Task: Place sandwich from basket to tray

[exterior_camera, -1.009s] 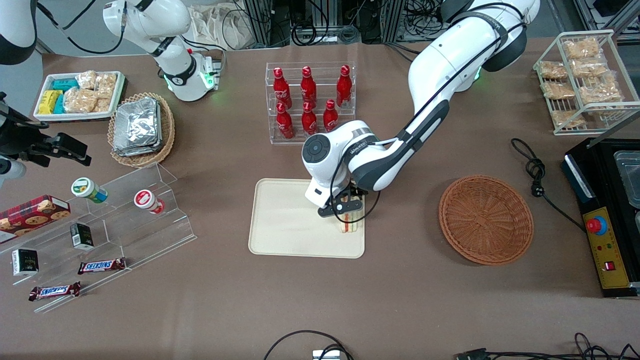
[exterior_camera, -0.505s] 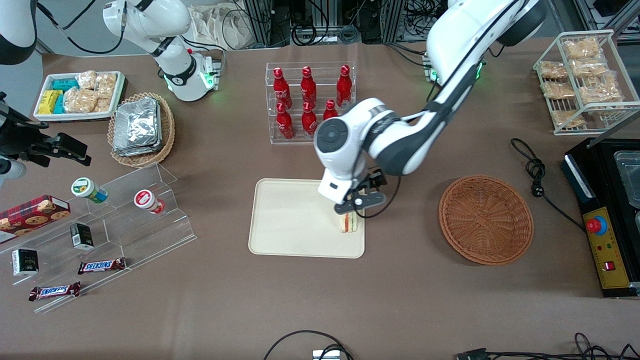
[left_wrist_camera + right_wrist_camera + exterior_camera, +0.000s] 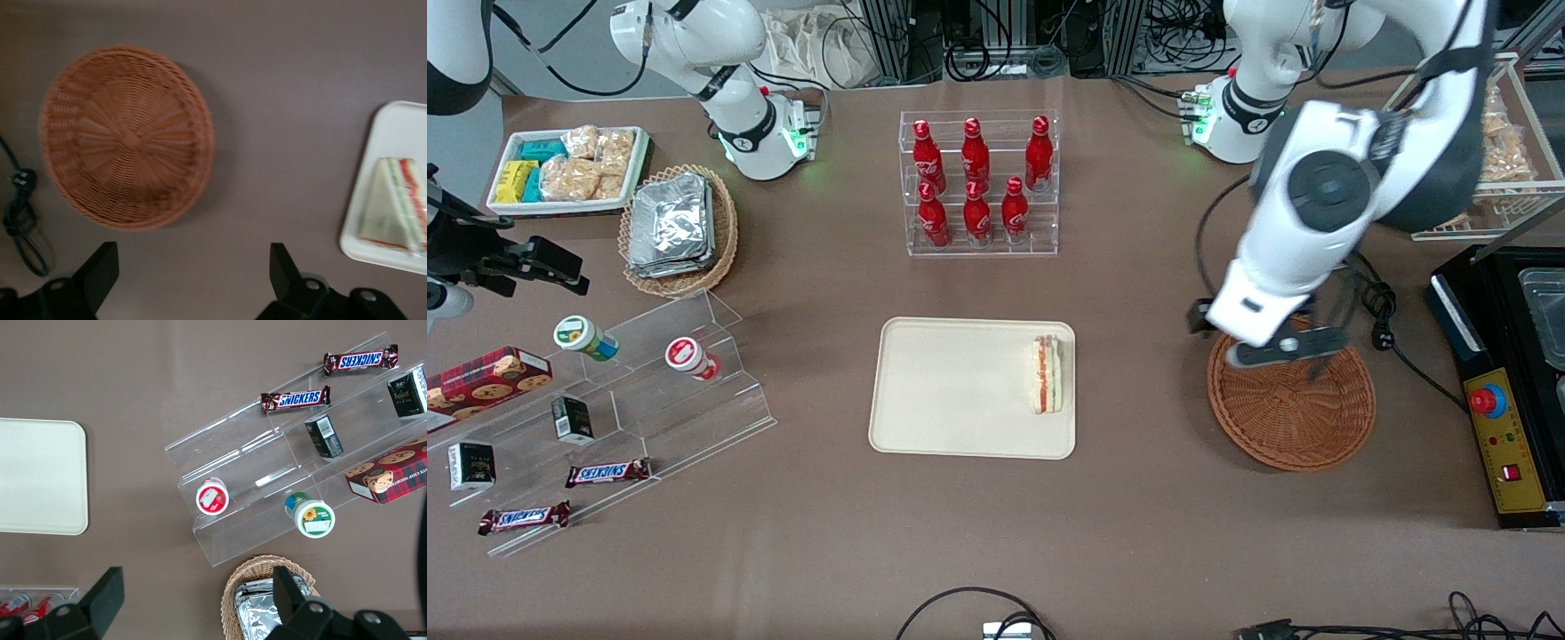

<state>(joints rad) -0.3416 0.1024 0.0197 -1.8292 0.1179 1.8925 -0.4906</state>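
The sandwich (image 3: 1047,373) lies on the cream tray (image 3: 951,391), near the tray's edge that faces the basket; nothing holds it. The reddish-brown wicker basket (image 3: 1291,400) stands empty toward the working arm's end of the table. My gripper (image 3: 1285,351) hangs open above the basket's rim, on the part of it farther from the front camera, with nothing between its fingers. In the left wrist view the gripper (image 3: 192,270) is over bare table between the basket (image 3: 127,137) and the tray (image 3: 400,127), on which the sandwich (image 3: 393,203) lies.
A clear rack of red bottles (image 3: 978,182) stands farther from the camera than the tray. A black cable (image 3: 1378,302) and a black box with a red button (image 3: 1494,400) lie beside the basket. An acrylic stepped stand (image 3: 649,373) sits toward the parked arm's end.
My gripper let go of the sandwich on the tray, rose, and swung away toward the working arm's end until it was over the basket. The sandwich stayed on the tray.
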